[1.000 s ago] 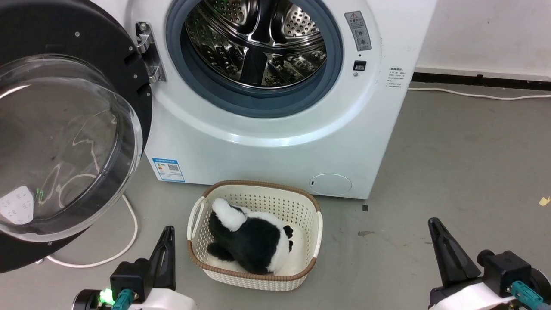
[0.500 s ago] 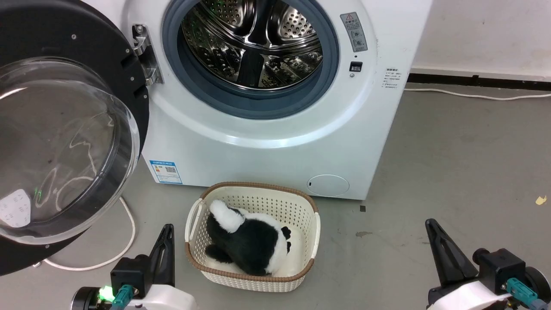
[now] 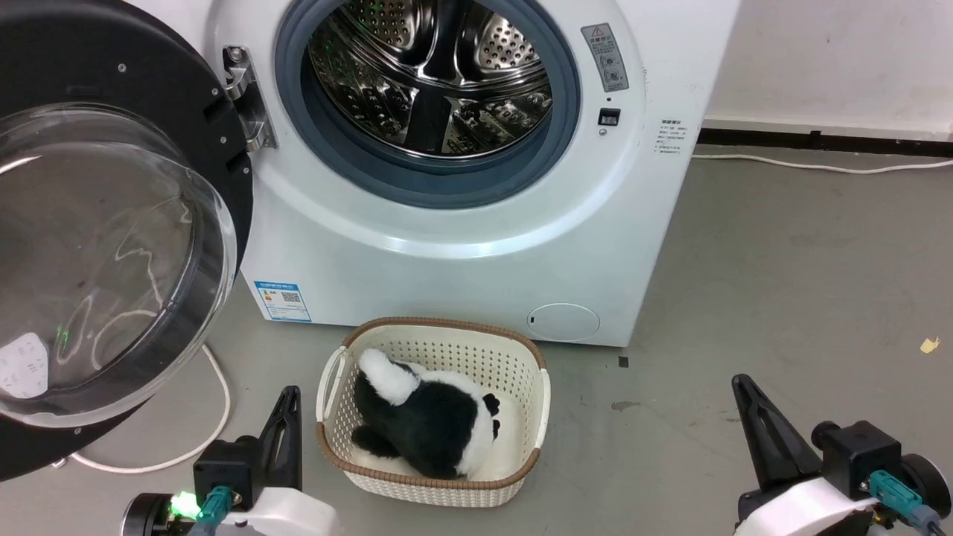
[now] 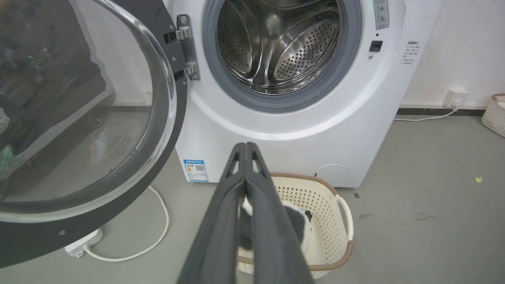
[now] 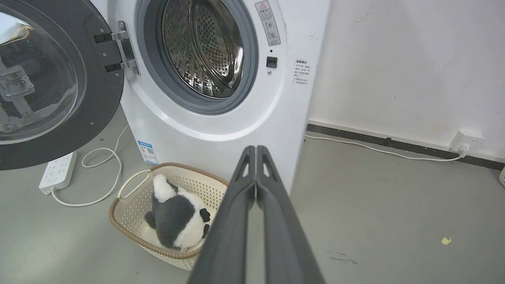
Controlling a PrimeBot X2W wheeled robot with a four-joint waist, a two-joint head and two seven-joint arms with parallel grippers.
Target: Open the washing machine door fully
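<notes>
The washing machine door stays wide open; left gripper and right gripper fingers stay clenched.

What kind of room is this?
Probably a laundry room: a white washing machine with its round door swung open, and a basket holding a plush toy on the grey floor.

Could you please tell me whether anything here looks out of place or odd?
Nothing looks damaged. Mildly odd: a black-and-white plush toy lies in the laundry basket, a power strip sits beneath the open washing machine door, and a yellow scrap lies on the floor.
</notes>
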